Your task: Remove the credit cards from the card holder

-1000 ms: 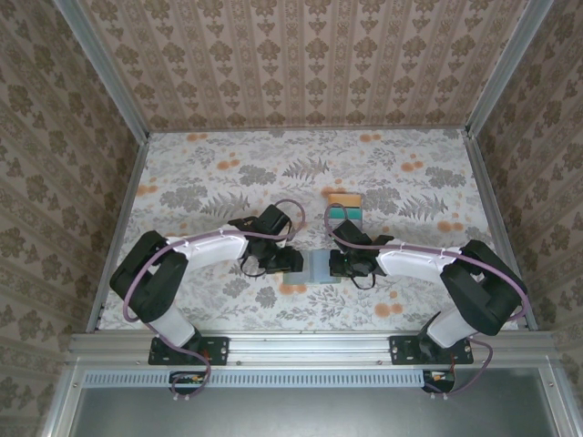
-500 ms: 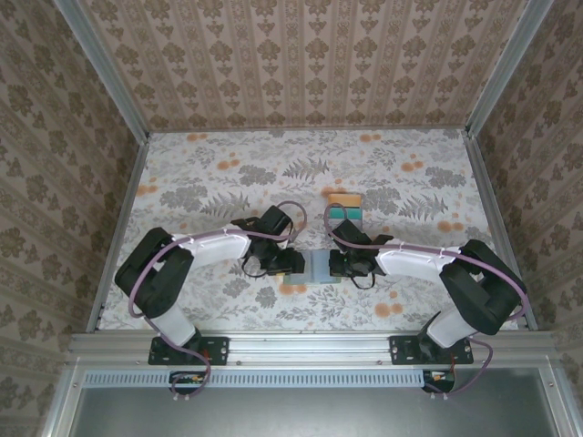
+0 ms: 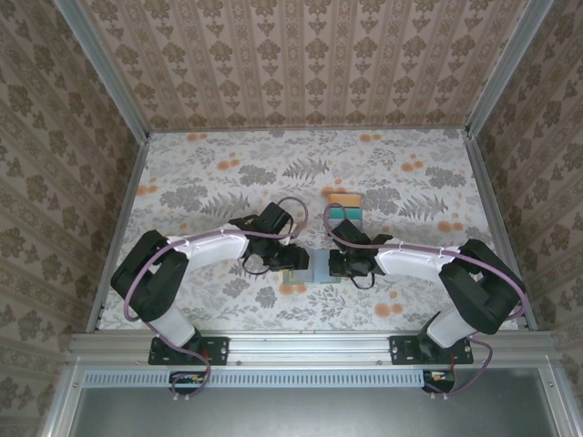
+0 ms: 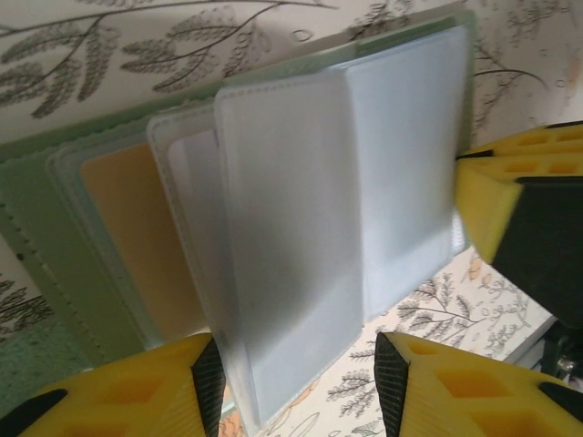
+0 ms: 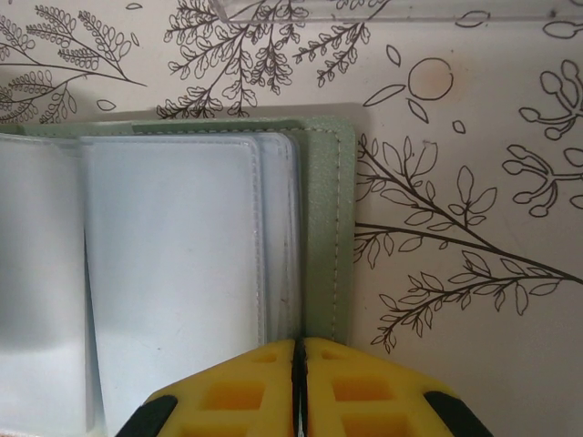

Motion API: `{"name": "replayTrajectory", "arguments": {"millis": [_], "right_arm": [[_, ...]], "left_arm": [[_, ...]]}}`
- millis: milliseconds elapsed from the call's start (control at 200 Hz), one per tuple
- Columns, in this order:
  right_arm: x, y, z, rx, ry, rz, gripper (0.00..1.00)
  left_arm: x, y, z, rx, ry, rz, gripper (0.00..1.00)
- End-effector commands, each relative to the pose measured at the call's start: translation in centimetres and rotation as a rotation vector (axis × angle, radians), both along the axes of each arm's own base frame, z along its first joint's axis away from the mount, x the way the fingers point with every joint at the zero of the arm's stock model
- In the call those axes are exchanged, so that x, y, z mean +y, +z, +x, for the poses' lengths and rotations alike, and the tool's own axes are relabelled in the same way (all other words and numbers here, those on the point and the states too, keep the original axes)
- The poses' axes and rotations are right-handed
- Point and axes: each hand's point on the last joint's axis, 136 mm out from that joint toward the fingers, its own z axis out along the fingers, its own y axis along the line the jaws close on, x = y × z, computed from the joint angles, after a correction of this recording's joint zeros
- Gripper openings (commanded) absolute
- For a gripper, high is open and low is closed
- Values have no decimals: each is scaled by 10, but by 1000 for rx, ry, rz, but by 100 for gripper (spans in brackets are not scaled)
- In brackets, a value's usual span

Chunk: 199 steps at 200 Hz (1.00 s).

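Observation:
The card holder [image 3: 321, 269] lies open on the table between both grippers. In the left wrist view its sage-green cover [image 4: 55, 246] holds clear sleeves, and an orange card [image 4: 127, 237] sits in one of them. My left gripper [image 4: 296, 382] is open, with a raised clear sleeve [image 4: 282, 237] between its fingers. My right gripper [image 5: 299, 350] is shut, its tips on the holder's right green edge [image 5: 323, 228]. Its yellow fingers [image 4: 510, 196] show beside the holder. A stack of credit cards [image 3: 345, 211], orange and teal, lies just behind the holder.
The floral tablecloth [image 3: 228, 173] runs to wallpapered walls at the back and sides. Both arms' bases stand on the metal rail [image 3: 310, 344] at the near edge. Purple cables loop over each wrist.
My left gripper has moved slightly right onto the holder's left side. The right arm and the card stack have stayed put.

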Motion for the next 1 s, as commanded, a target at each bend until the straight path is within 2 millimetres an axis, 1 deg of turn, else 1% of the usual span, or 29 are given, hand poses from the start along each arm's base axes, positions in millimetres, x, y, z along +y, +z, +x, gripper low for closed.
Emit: {"name": "replayTrajectory", "arguments": {"millis": [0, 155, 265, 400, 470, 560, 690, 770, 910, 990], "right_arm": [[4, -18, -11, 57, 21, -16, 13], [4, -19, -12, 57, 20, -18, 13], [2, -19, -12, 53, 9, -17, 12], [0, -14, -9, 24, -12, -6, 12], [-1, -10, -7, 10, -18, -3, 12], [-5, -8, -6, 5, -26, -5, 12], [-5, -9, -7, 9, -27, -3, 13], [-3, -10, -7, 17, -21, 3, 13], [3, -8, -5, 14, -11, 21, 13], [7, -4, -3, 5, 5, 36, 13]], "left_arm": [[-18, 22, 3, -45, -50, -79, 50], [-26, 23, 0, -30, -74, -105, 50], [-32, 28, 0, -39, -93, -123, 50], [-43, 37, 0, -49, -126, -159, 50], [-48, 39, -1, -47, -143, -165, 50], [-49, 37, -1, -42, -143, -163, 50], [-44, 33, -1, -42, -129, -140, 49], [-38, 30, 2, -47, -108, -121, 49], [-18, 26, 8, -52, -42, -92, 49], [-6, 23, 10, -53, -6, -82, 48]]}}
